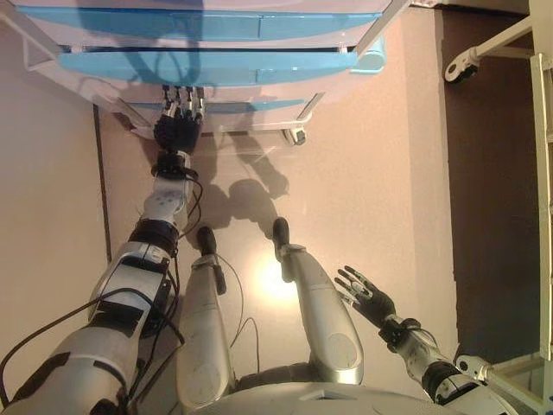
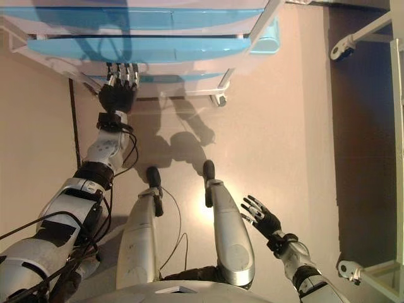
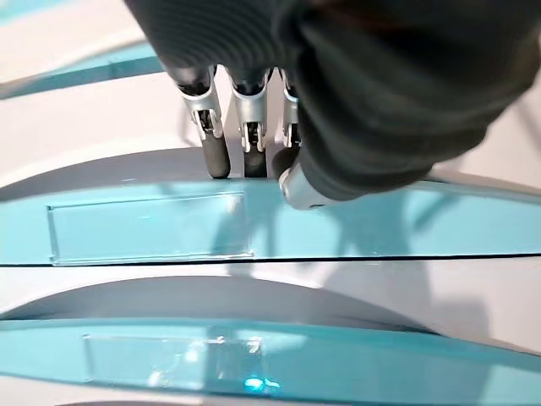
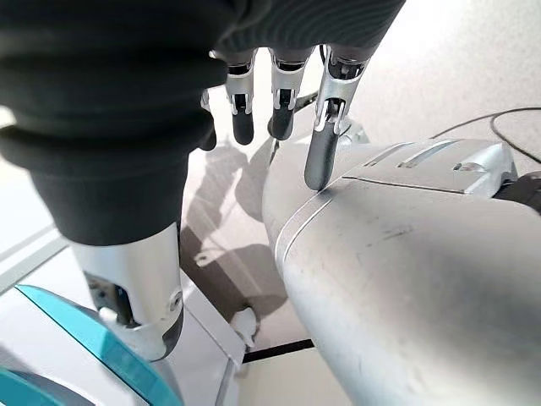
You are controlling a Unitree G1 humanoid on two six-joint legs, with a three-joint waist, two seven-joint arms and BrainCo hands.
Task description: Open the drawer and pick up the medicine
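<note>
Head views: a white cabinet (image 1: 86, 82) with blue drawer fronts runs across 12 o'clock. The left hand (image 1: 177, 130) reaches up at 11 o'clock, its fingers side by side, tips at the second-lowest blue drawer (image 1: 251, 106). The right hand (image 1: 367, 294) hangs idle at 4 o'clock, fingers loosely spread, holding nothing. No medicine shows; presumably it lies inside a drawer, all of which look closed.

Left wrist view: the fingertips (image 3: 216, 156) rest in the white recess at the lower lip of a blue drawer front (image 3: 380, 228) with a clear label pocket (image 3: 148, 227). A second blue front lies beyond it. The fingers are hooked at the drawer's lip; the thumb sits beside them.

Right wrist view: that hand's fingers (image 4: 321, 161) hang relaxed and apart, clear of the cabinet, a blue drawer corner (image 4: 93, 347) showing nearby.

The step in hand looks like the first one: getting hold of the drawer. Next, the left fingers would need to stay curled under the front's lower lip and draw it towards the robot until the inside can be seen.
</note>
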